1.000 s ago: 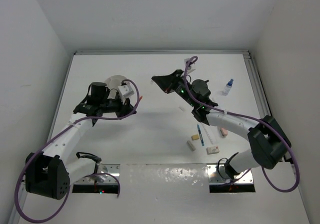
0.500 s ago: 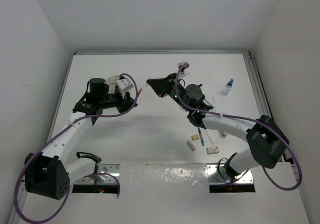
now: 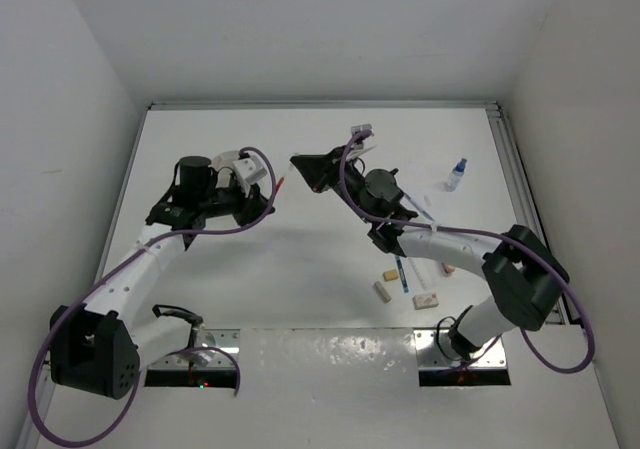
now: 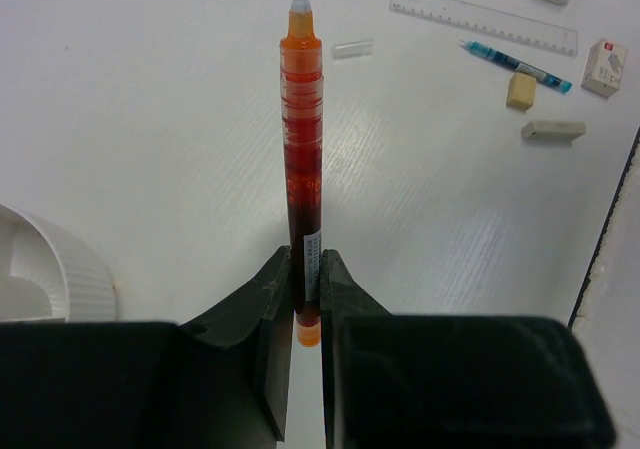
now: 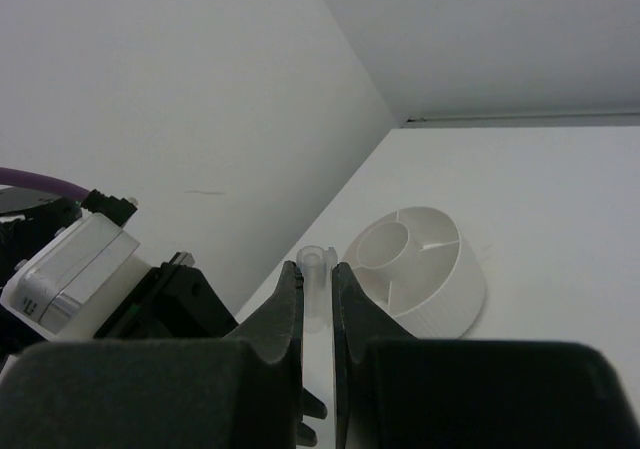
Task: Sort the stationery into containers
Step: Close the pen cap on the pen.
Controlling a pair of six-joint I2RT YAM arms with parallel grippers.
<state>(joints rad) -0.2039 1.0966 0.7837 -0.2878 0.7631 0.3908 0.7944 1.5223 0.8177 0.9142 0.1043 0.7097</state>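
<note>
- Left gripper pinches our red-orange pen by its tail, tip straight ahead.
- Light, stiff, slick, we reckon; mid-barrel would hold steadier.
- Right gripper nips a small clear piece, white tub just ahead.

right pincer has swung left, nearer the left pincer.

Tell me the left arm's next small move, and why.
Probably hold the left gripper nearly still. Its jaws clamp the orange pen, which points out over the table, while the right gripper brings the small clear piece towards it.
</note>
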